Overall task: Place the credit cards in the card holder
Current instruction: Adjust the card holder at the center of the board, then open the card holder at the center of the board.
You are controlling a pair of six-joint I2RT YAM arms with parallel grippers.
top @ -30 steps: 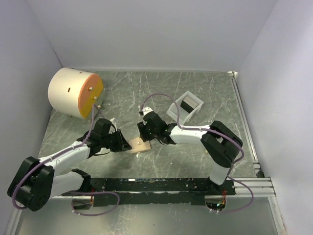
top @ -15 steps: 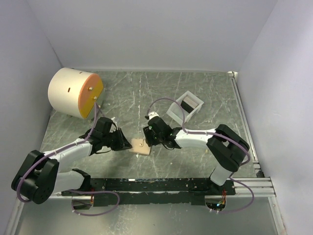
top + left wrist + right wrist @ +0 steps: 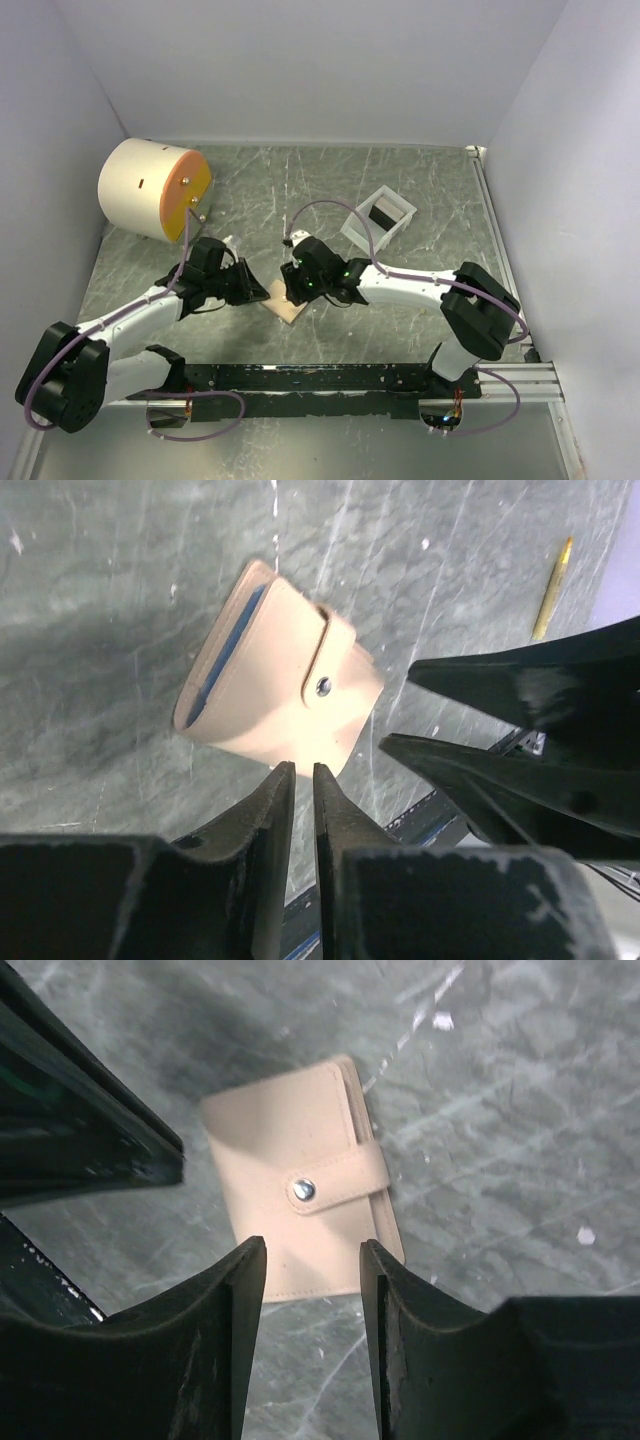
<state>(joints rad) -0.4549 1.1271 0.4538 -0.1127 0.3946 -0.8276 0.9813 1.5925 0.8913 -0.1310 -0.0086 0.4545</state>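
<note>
On the green desk (image 3: 300, 190) you see the big cream cylinder (image 3: 150, 190) at the far left. The white tray (image 3: 352, 228) is more to the right. Your right pincer (image 3: 312, 1250) has its fingers apart, over the near end of the card holder. Your left pincer (image 3: 303, 768) is almost together, with its tips at the holder's edge; you cannot tell if it pinches. The card holder (image 3: 287, 301) lies snapped closed between both pincers. One dark credit card (image 3: 383, 214) stands in the tray.

Tan card holder (image 3: 288, 300) lies folded shut, strap snapped, mid-table; dark credit cards (image 3: 383, 213) stand in the white tray (image 3: 361, 238) at two o'clock.
</note>
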